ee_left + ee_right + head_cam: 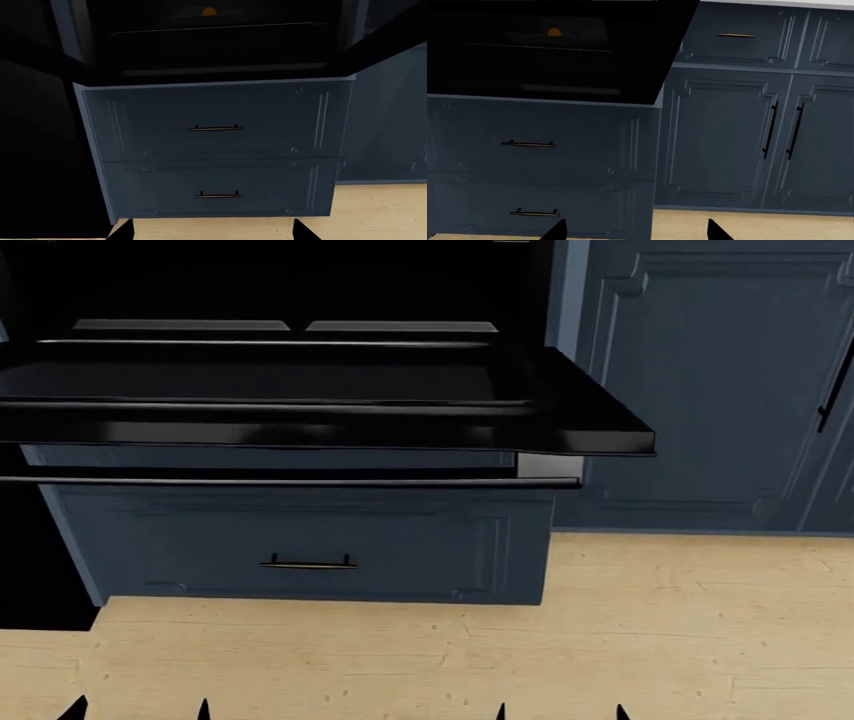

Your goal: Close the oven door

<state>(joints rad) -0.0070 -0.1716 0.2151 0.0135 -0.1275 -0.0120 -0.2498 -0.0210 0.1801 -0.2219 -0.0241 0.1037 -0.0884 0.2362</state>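
The oven door [307, 390] is open and lies flat, a glossy black panel sticking out toward me at mid height. Its thin dark bar handle [267, 481] runs along the near edge. Both wrist views look into the dark oven [220, 45] [547, 50], where a small orange spot [209, 11] shows. My left gripper [138, 710] [213, 232] is open, low and in front of the door, holding nothing. My right gripper [561, 712] [635, 232] is also open, low under the door's right end, apart from it.
Below the door sit two blue-grey drawer fronts [213, 110] with small brass handles [215, 128] [308, 563]. Panelled blue-grey cabinet doors [707, 380] [727, 140] with long dark handles stand to the right. A light wooden floor [534, 640] lies in front.
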